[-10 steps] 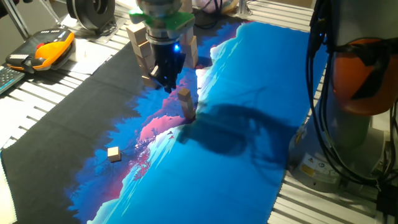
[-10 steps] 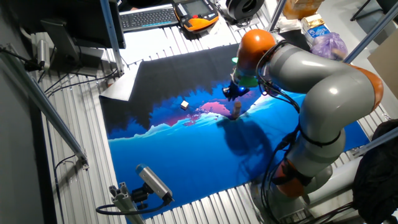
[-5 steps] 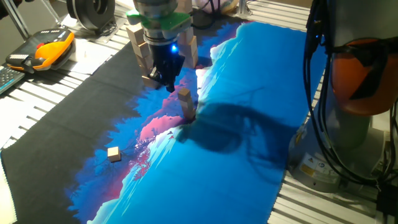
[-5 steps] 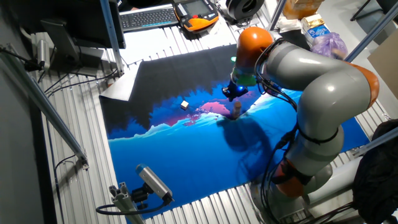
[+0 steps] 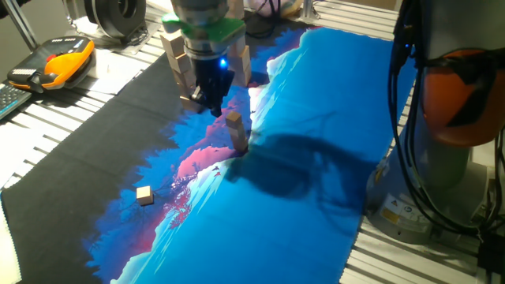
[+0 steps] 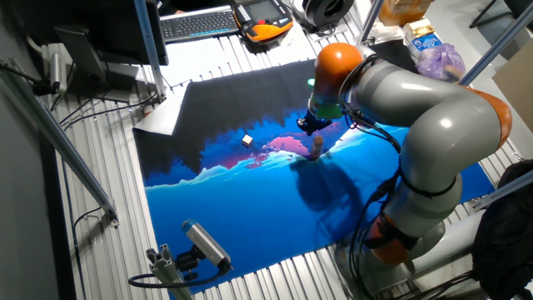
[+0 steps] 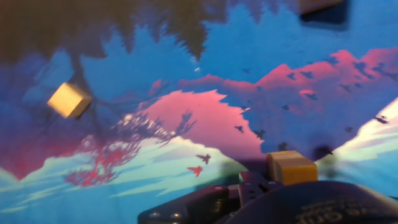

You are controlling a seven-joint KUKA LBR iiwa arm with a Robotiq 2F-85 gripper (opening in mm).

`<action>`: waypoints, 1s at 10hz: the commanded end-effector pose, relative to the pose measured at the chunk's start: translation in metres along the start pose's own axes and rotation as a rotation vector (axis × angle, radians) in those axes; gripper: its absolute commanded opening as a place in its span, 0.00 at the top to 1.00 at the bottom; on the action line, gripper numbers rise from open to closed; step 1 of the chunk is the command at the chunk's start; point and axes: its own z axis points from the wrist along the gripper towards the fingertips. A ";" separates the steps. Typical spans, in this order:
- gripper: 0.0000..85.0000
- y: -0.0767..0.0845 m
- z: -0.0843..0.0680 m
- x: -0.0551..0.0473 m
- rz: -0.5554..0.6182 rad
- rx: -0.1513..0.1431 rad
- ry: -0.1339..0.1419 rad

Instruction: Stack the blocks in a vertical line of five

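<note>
So the tool hangs in the air just beside the top of a short stack of blocks standing on the blue mountain-print mat. Its fingers are closed, they look empty. One loose block sits well apart on the mat, toward the black part. Taller wooden towers stand behind the arm on the bench.
</note>
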 end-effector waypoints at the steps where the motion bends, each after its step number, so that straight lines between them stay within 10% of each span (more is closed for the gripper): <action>1: 1.00 0.000 0.000 0.000 0.008 0.014 -0.049; 3: 1.00 0.000 0.000 0.000 -0.007 -0.041 -0.025; 8: 1.00 0.000 0.000 0.000 0.006 -0.057 -0.074; 10: 1.00 0.000 0.000 0.000 0.017 -0.085 -0.027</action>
